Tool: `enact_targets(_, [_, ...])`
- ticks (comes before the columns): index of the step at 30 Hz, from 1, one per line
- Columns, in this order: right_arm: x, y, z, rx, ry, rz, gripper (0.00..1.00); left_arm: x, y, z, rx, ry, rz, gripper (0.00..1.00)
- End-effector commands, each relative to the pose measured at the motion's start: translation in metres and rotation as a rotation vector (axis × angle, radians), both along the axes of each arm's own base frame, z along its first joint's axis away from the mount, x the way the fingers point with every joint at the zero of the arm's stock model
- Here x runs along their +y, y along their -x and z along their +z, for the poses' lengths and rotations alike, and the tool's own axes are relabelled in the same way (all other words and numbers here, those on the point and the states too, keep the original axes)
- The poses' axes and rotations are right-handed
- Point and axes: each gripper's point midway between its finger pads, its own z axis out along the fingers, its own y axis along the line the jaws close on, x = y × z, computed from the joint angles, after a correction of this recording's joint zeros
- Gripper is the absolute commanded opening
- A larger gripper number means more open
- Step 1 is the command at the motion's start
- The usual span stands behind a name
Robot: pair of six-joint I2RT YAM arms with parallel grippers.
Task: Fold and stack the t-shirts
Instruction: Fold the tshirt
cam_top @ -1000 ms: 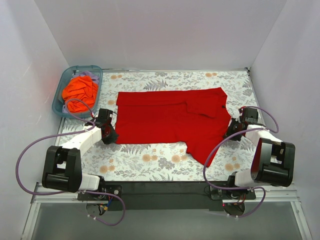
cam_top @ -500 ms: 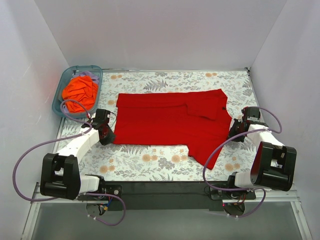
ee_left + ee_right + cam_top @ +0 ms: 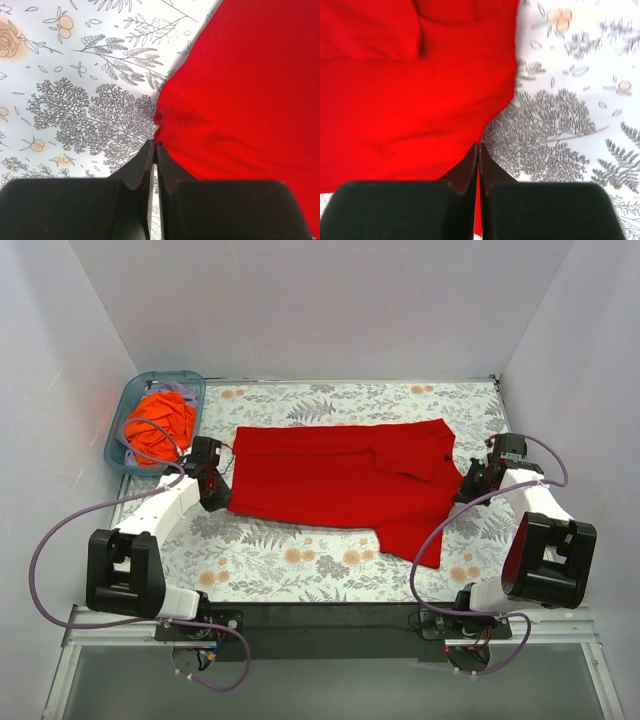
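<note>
The bright red t-shirt [image 3: 340, 480] lies spread across the middle of the flowered table, one part folded over at its right and a corner hanging toward the near edge. My left gripper [image 3: 221, 491] is shut on the red shirt's left edge [image 3: 210, 115]. My right gripper [image 3: 466, 487] is shut on the red shirt's right edge [image 3: 420, 100]. In both wrist views the jaws are pressed together with red cloth pinched at their tips. The bright orange t-shirt [image 3: 160, 421] lies crumpled in the teal bin [image 3: 122, 423].
The teal bin stands at the far left corner of the table, beside the left white wall. The flowered tablecloth [image 3: 300, 560] shows around the shirt. White walls close in the left, back and right sides.
Both grippers have moved away from me with the red shirt's side edges, lifting the shirt's near part while its far edge stays in place. The hanging near corner has drawn in and shortened.
</note>
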Motion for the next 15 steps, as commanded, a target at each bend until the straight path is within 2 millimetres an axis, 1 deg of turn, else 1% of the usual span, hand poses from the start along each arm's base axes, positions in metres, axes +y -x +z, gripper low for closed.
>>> enact_targets(1, [-0.001, -0.017, 0.016, -0.019, -0.015, 0.023, 0.01, 0.0, -0.017, 0.014, -0.023, 0.007, 0.01, 0.0])
enact_targets(4, [-0.003, -0.03, 0.024, -0.025, -0.019, 0.029, 0.01, -0.002, -0.026, 0.014, -0.014, 0.017, 0.009, 0.0])
enact_targets(5, [-0.003, -0.033, 0.025, -0.025, -0.021, 0.03, 0.01, -0.002, -0.034, 0.019, -0.027, 0.019, 0.01, 0.0])
enact_targets(6, [-0.003, -0.039, 0.028, -0.031, -0.022, 0.034, 0.01, -0.002, -0.036, 0.015, -0.012, 0.017, 0.008, 0.0])
enact_targets(8, [-0.004, -0.046, 0.031, -0.032, -0.027, 0.036, 0.01, -0.002, -0.046, 0.02, -0.024, 0.019, 0.006, 0.0])
enact_targets(9, [-0.004, -0.048, 0.028, -0.019, -0.031, 0.037, 0.01, -0.002, -0.05, 0.019, -0.026, 0.019, 0.009, 0.0])
enact_targets(10, [-0.005, -0.055, 0.033, -0.028, -0.032, 0.037, 0.01, -0.001, -0.053, 0.016, -0.014, 0.016, 0.011, 0.0])
enact_targets(11, [-0.005, -0.059, 0.035, -0.032, -0.034, 0.04, 0.01, 0.0, -0.059, 0.018, -0.021, 0.017, 0.015, 0.0])
enact_targets(12, [-0.006, -0.062, 0.032, -0.022, -0.036, 0.042, 0.01, 0.001, -0.062, 0.019, -0.023, 0.02, 0.017, 0.0])
enact_targets(13, [-0.007, -0.067, 0.036, -0.032, -0.038, 0.044, 0.01, 0.002, -0.064, 0.014, -0.01, 0.018, 0.02, 0.0])
enact_targets(14, [-0.007, -0.07, 0.036, -0.032, -0.038, 0.044, 0.01, 0.005, -0.067, 0.014, -0.011, 0.018, 0.03, 0.0])
enact_targets(15, [-0.007, -0.072, 0.033, -0.02, -0.041, 0.049, 0.01, 0.006, -0.073, 0.017, -0.023, 0.021, 0.031, 0.0])
